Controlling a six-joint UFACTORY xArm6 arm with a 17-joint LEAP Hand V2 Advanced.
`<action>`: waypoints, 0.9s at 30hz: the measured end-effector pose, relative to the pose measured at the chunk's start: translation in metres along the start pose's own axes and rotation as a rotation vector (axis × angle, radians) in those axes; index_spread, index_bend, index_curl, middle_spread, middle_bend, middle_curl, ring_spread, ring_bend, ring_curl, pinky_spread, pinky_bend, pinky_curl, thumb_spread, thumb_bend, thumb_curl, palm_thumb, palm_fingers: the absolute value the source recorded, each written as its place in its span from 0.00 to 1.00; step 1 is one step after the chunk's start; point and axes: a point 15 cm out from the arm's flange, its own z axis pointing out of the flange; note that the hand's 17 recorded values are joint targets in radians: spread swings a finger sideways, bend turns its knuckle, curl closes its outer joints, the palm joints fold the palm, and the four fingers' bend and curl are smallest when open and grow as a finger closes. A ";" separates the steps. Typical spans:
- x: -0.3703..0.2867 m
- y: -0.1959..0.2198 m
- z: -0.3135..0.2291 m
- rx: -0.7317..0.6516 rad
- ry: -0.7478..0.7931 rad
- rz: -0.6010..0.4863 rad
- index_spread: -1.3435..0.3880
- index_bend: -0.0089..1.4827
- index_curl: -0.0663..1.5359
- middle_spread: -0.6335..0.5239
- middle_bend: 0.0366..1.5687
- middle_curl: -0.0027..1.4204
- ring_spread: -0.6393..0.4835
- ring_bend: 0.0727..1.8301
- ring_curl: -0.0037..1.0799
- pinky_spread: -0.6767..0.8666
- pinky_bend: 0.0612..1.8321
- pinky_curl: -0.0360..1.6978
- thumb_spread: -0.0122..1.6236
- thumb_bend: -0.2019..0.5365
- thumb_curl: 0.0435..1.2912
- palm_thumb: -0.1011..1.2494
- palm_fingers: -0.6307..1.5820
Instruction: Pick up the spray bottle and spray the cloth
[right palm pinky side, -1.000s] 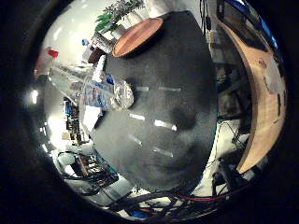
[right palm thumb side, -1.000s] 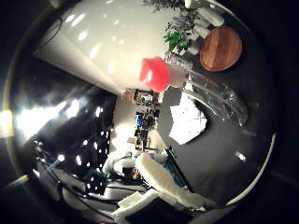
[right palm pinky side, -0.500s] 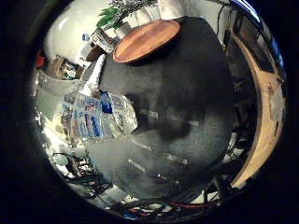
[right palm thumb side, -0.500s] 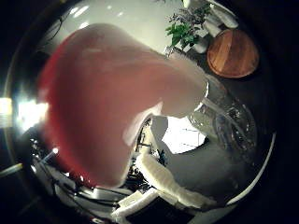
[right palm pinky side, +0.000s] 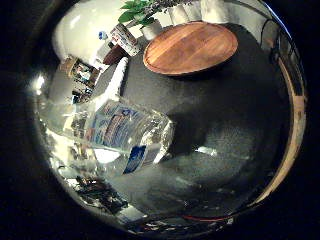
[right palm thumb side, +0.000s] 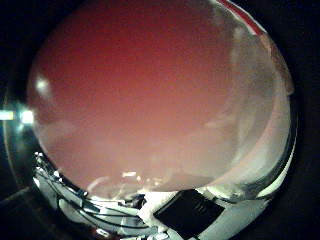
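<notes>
Spray bottle (right palm pinky side: 120, 135), clear with a printed label, close against the palm over the dark table (right palm pinky side: 235, 125); its red top (right palm thumb side: 150, 95) fills the thumb-side view. Round wooden tray (right palm pinky side: 192, 46) well apart near the far edge. Hand (right palm thumb side: 187, 212): finger state cannot be told.

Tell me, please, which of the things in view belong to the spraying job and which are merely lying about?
Part of the job:
- spray bottle, clear, labelled, close to the palm
- its red spray head, filling the thumb side view

Lying about:
- round wooden board on the dark table
- potted plant beyond the board

No cloth shows clearly.
</notes>
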 end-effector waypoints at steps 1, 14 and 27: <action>-0.002 0.000 -0.001 0.007 -0.011 0.003 0.65 0.10 0.19 0.51 0.26 0.30 0.52 0.33 0.37 0.48 0.19 0.22 0.70 0.26 0.21 0.54 0.58; -0.008 0.014 -0.023 0.041 -0.097 0.038 0.55 0.31 0.35 0.34 0.49 0.51 0.34 0.53 0.56 0.14 0.46 0.38 0.74 0.26 0.22 0.64 0.77; -0.041 0.009 -0.033 0.127 -0.175 0.054 0.56 0.60 0.58 0.34 0.68 0.65 0.33 0.67 0.71 0.20 0.56 0.61 0.75 0.26 0.26 0.72 0.76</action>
